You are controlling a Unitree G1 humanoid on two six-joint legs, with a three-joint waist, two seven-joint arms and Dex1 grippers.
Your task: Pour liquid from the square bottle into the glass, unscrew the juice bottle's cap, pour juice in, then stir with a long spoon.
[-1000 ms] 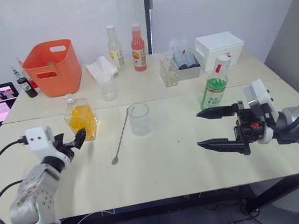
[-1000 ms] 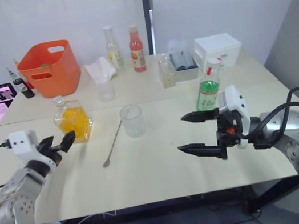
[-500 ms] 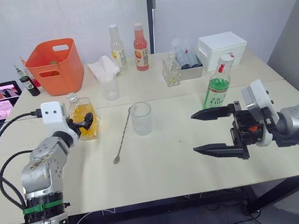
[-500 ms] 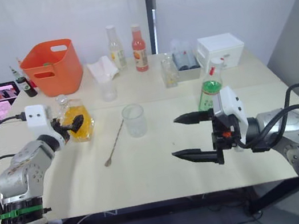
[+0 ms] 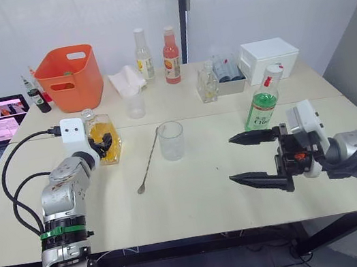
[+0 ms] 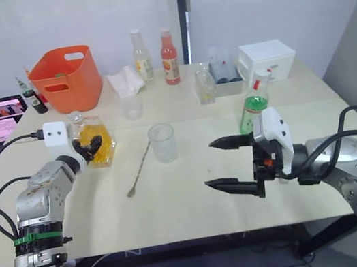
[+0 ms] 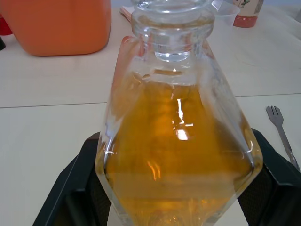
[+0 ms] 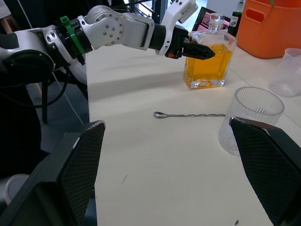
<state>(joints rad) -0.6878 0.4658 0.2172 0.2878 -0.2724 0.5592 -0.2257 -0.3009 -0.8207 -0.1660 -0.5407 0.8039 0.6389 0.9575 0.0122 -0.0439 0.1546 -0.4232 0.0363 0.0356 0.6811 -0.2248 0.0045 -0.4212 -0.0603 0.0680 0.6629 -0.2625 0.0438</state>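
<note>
From the left eye view, the left tool (image 5: 101, 146) stands at the square bottle (image 5: 105, 139), its two black fingers spread either side of the body, so the bottle sits between them ready for a grip that will lift and tip it. Whether the pads already press the glass cannot be told here. The glass (image 5: 171, 140) stands on the counter (image 5: 197, 199) well apart from that tool, on its far side from the robot's left, with the long spoon (image 5: 148, 159) lying flat between bottle and glass, likely kept within reach for the stirring at the end. The right tool (image 5: 260, 157) hovers with its fingers wide apart and holds nothing; the juice bottle (image 5: 260, 100) stands just beyond it, its red-topped cap (image 5: 270, 74) still on, which suits an arm waiting for the later unscrewing step.

In the left wrist view, the bottle looms between the fingers (image 7: 75, 188): clear faceted walls, short neck, clear stopper in place, amber liquid filling most of the body. No gap shows beside either wall, so the tool reads as perhaps already clamped.

In the right wrist view, the right tool's own fingers (image 8: 80, 165) stand far apart, the ribbed tumbler nearest, the spoon and bottle beyond.
</note>
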